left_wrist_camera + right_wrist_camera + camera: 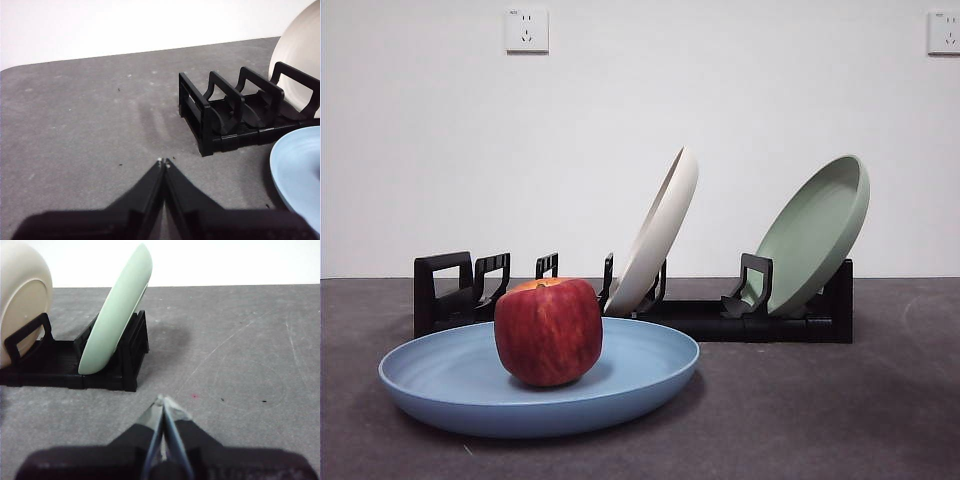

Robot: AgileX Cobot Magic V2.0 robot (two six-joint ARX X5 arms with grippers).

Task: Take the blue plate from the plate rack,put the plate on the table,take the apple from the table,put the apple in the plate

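Observation:
The blue plate [460, 385] lies flat on the dark grey table [820, 420] in front of the black plate rack [780, 320]. The dark red apple [548, 332] stands upright in the plate, a little right of its middle. In the left wrist view the plate's edge [297, 175] shows beside the rack's empty slotted end [225, 112]. My left gripper [164, 162] is shut and empty over bare table, apart from the rack. My right gripper [161, 401] is shut and empty, near the rack's other end [127, 357]. Neither arm shows in the front view.
A cream plate [655, 235] leans in the rack's middle, also seen in both wrist views [300, 55] [22, 295]. A sage-green plate [815, 235] leans at the rack's right end, also in the right wrist view [120, 310]. A white wall stands behind.

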